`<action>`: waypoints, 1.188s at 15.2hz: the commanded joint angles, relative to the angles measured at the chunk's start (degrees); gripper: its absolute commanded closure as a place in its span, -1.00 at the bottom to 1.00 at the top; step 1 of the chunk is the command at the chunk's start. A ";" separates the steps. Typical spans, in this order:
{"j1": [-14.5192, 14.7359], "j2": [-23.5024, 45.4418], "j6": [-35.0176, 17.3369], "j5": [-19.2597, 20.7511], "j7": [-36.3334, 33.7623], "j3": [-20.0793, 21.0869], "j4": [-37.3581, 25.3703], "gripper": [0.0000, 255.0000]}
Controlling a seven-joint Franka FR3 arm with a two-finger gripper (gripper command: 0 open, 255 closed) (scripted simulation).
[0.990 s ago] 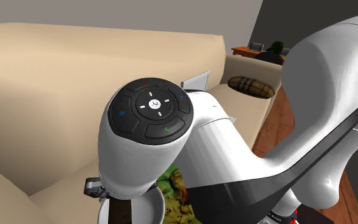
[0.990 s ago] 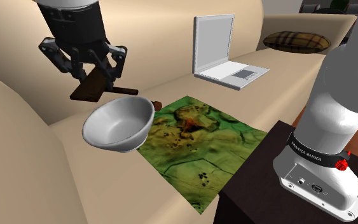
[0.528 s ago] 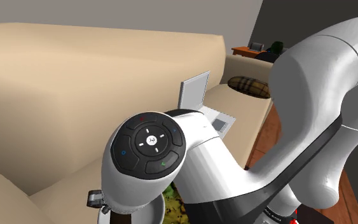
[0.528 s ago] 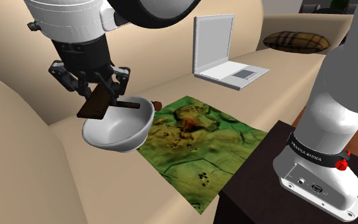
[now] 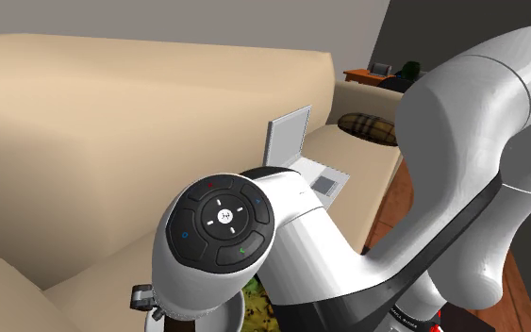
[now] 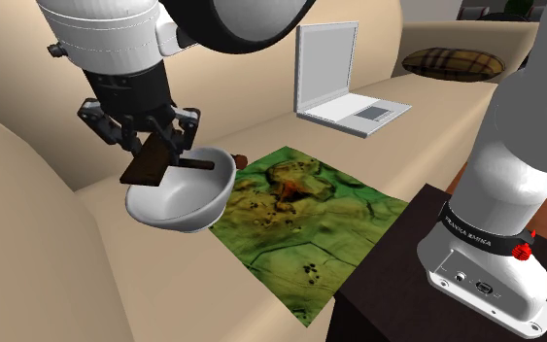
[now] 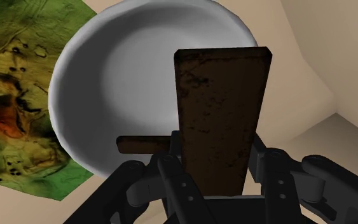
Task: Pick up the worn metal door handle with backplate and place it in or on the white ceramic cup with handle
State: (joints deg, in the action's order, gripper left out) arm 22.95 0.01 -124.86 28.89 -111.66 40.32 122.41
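There is one door handle (image 6: 149, 168), a dark brown, worn plate with a short lever on its side. There is also one white cup (image 6: 180, 200), which is wide and round like a bowl. One green and brown patterned mat (image 6: 305, 225) lies on the seat of the beige sofa (image 6: 28, 262), and the cup stands at that mat's edge. One grey laptop (image 6: 335, 80) stands open further along the seat. One checked cushion (image 6: 453, 63) lies beyond it, well apart from the cup. One white arm (image 6: 519, 146) rises from the dark stand (image 6: 383, 291).

The gripper (image 6: 157, 153) hangs just above the cup, pointing down. Its two black fingers (image 7: 269, 167) are closed only as far as the plate's width and press on its two long edges, so the gripper is grasping the door handle. In the wrist view the plate (image 7: 220, 108) runs out from between the fingers over the cup's (image 7: 117, 70) white hollow, and its far end comes near the rim. The lever sticks out sideways close to the fingers, also over the hollow. In the second exterior view the plate is tilted and the lever lies level with the rim. Whether the handle touches the cup, I cannot tell.
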 commanded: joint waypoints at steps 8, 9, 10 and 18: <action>0.50 -2.40 2.82 -2.79 1.76 0.46 -1.36 -1.00; 0.77 -3.48 4.32 -4.03 2.54 0.64 -2.17 -1.00; 1.01 -4.26 5.53 -4.92 3.11 0.76 -2.88 -1.00; 1.03 -4.25 5.52 -4.91 3.10 0.74 -2.87 -1.00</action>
